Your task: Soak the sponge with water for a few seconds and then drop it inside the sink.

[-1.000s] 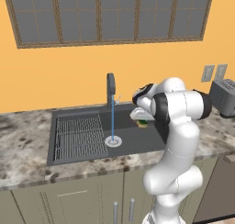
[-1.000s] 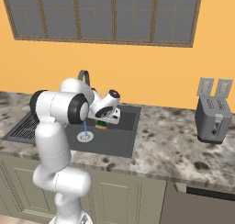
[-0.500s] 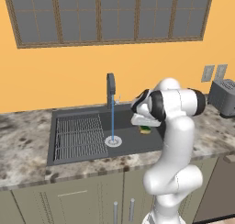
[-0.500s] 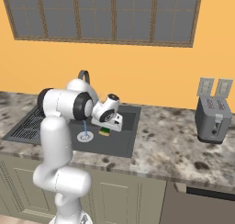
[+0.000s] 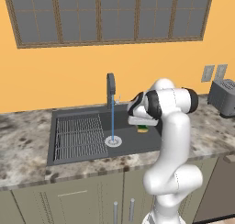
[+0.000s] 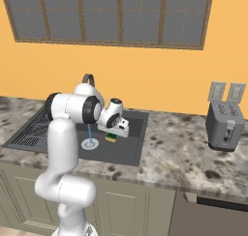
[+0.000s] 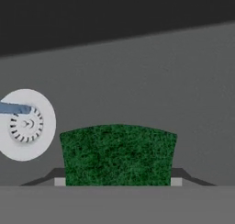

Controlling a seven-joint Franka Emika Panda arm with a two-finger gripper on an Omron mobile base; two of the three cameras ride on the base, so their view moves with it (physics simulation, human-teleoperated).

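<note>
A simulated kitchen is shown, with a speckled stone worktop (image 5: 27,149) below an orange wall and a dark window. A dark grey sink (image 5: 87,149) is set into the worktop at the centre left of the left base view, with a wire rack (image 5: 78,136) in its left half. A thin blue stream of water (image 5: 113,120) falls straight from the dark faucet (image 5: 110,86) onto the round silver drain (image 5: 113,142).

The white arm is bent over the right part of the basin. The sponge (image 7: 118,155) is clamped between the fingers (image 7: 117,182), green face toward the hand camera, at the bottom centre of the hand view. It is held above the basin floor, to the right of the stream and apart from it in the left base view (image 5: 143,129). In the hand view the drain sits at the left, beside the sponge.

A grey toaster (image 6: 224,126) stands on the worktop at the right of the right base view, well apart from the sink.
</note>
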